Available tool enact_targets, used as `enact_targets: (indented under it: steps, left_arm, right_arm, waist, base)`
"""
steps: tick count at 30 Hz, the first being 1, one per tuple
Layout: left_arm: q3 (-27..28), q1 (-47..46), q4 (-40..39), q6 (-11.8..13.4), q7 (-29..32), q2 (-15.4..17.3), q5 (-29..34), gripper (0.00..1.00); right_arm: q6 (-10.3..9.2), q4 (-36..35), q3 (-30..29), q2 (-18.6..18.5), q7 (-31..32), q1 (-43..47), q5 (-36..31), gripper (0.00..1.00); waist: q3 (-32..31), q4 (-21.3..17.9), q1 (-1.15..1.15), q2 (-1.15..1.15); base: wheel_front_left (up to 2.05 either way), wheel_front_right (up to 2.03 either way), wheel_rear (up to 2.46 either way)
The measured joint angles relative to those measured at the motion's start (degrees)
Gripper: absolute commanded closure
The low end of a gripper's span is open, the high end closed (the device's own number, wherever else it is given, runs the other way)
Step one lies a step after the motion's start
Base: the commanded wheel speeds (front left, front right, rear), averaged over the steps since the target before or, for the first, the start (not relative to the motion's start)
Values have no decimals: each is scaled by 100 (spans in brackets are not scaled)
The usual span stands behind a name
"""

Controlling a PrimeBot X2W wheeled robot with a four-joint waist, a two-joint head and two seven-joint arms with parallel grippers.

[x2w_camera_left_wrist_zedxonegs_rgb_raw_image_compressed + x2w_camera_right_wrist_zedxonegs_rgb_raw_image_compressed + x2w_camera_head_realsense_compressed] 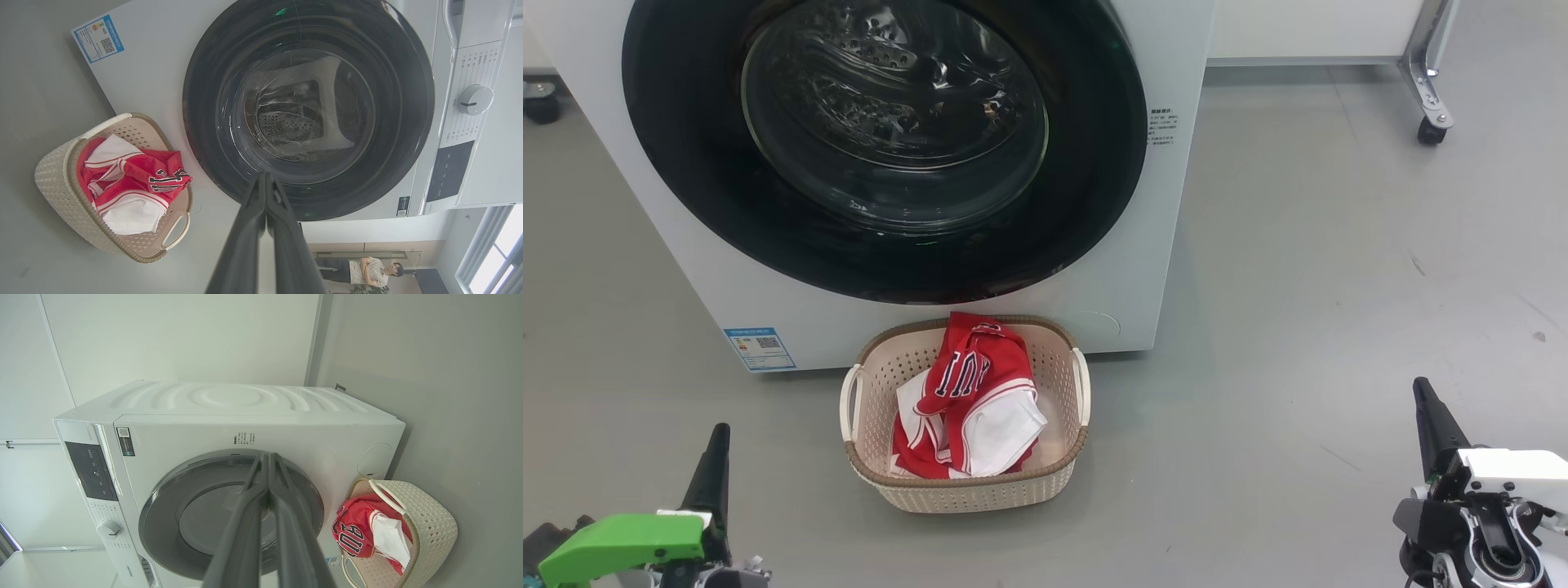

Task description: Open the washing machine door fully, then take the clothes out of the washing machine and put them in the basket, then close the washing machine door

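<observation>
Head view looks down on the washing machine [1176,245], whose upper part is cut off by the top edge. The washing machine door [894,122] lies flush against the washer's front, closed. With the laundry out, that is likely the state the job wants at its end.

The basket [980,494] stands on the floor just before the washing machine's front, below the door, presumably so garments have a short drop from the opening. The clothes [968,392] lie heaped inside it, red with white panels, one fold draped up its wall nearest the washer.

The left fingers [712,474] and right fingers [1433,425] hang well clear of the washing machine's front, one to each side. Both pairs are pressed together with nothing between them, which suits arms that have no work left.

Glare on the glass bowl blurs the drum behind it. No red shows through, yet I cannot tell for sure that the drum is empty. The clothes cover part of the basket's floor, and the door's handle and hinge are hard to make out.
</observation>
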Motion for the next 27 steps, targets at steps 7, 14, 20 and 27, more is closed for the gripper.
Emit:
enact_targets:
  steps: [7, 14, 20, 27]
  left_arm:
    - [1, -2, 10, -40, 0, -1, 0, 100]
    - [3, -9, 33, -41, 7, -2, 0, 100]
    - [5, -15, 43, -41, 8, -3, 0, 100]
    - [9, -24, 60, -41, 47, -4, 0, 100]
  right_arm:
    - [0, 0, -2, 0, 0, 0, 0, 100]
    - [0, 0, -3, 1, 0, -1, 0, 100]
    - [0, 0, -4, 1, 0, -1, 0, 100]
    - [0, -1, -5, 1, 0, -1, 0, 100]
  waist:
    - [0, 0, 0, 0]
    - [-1, 1, 0, 0]
    - [-1, 1, 0, 0]
    - [-1, 1, 0, 0]
  base:
    - [0, 0, 0]
    - [0, 0, 0]
    - [0, 0, 0]
    - [0, 0, 0]
